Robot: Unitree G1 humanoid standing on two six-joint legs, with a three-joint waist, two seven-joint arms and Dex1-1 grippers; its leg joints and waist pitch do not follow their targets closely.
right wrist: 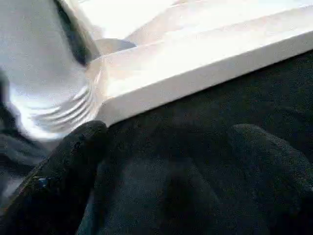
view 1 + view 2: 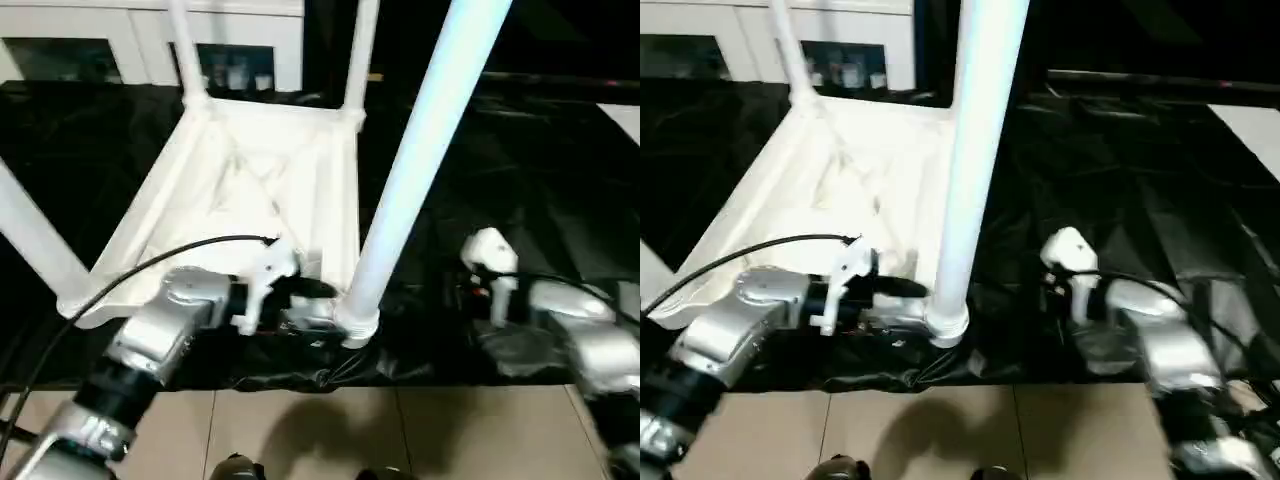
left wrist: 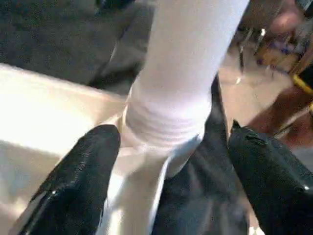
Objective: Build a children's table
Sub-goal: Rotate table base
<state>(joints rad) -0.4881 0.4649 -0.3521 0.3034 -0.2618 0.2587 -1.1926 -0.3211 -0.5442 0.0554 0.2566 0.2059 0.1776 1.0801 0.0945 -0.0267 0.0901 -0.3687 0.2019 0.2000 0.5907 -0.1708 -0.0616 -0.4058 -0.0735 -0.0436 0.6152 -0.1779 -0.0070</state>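
Left end effector (image 3: 166,171) nearest, fingers (image 3: 83,171) spread wide either side of near leg (image 2: 420,150) at threaded base, not touching. Leg stands upright in corner socket (image 2: 355,325) of upturned table top (image 2: 250,190), which lies on black-covered worktop (image 2: 530,170) ahead of both end effectors. Right end effector (image 1: 166,161) open, empty, just beside that corner. Other legs (image 2: 358,55) already standing. Judged step: seating last leg. Next move likely needs closing on leg, checking it is fully home.
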